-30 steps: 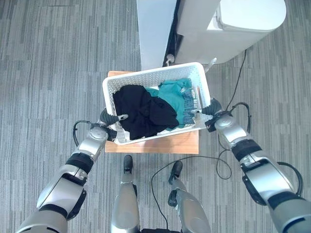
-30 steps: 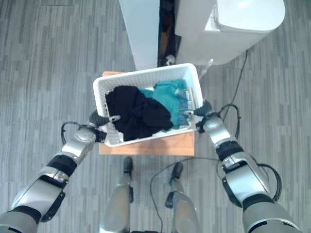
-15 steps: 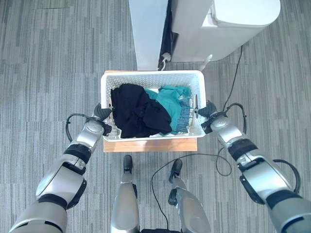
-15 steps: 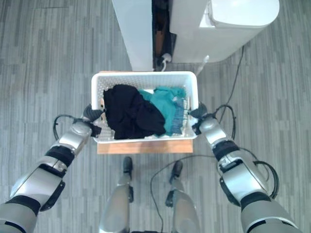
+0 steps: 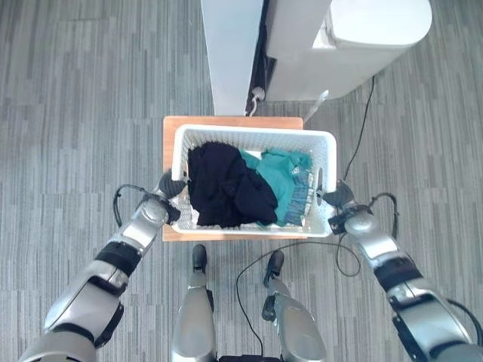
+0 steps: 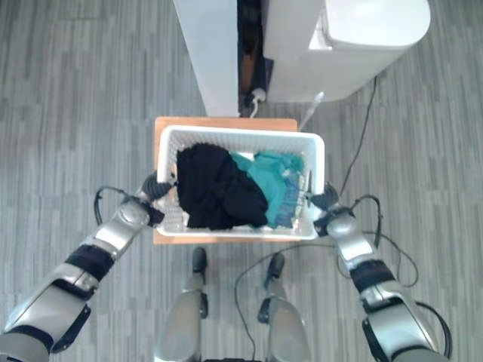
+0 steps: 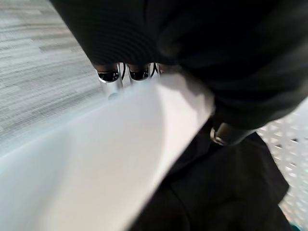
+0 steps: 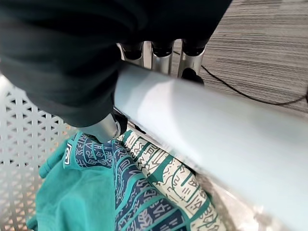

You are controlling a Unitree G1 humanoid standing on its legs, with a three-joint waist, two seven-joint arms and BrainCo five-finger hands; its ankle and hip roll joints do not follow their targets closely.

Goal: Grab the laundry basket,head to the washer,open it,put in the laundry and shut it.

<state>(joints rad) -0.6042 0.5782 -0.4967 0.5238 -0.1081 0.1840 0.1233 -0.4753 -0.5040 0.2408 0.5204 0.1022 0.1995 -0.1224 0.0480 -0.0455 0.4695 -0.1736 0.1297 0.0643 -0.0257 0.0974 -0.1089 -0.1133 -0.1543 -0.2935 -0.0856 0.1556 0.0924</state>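
Even bright light; left wrist view blurred.

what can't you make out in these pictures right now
- Left hand fingertips: left wrist view, behind the white basket rim.
- Right hand fingertips: right wrist view, behind the rim.
- Wooden stand: eye views, mostly under the basket.
- Washer: cut off by the top edge.

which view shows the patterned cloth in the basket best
The right wrist view: the patterned cloth lies close up beside the teal garment under the basket rim. Both eye views show it as a thin strip at the basket's right end.
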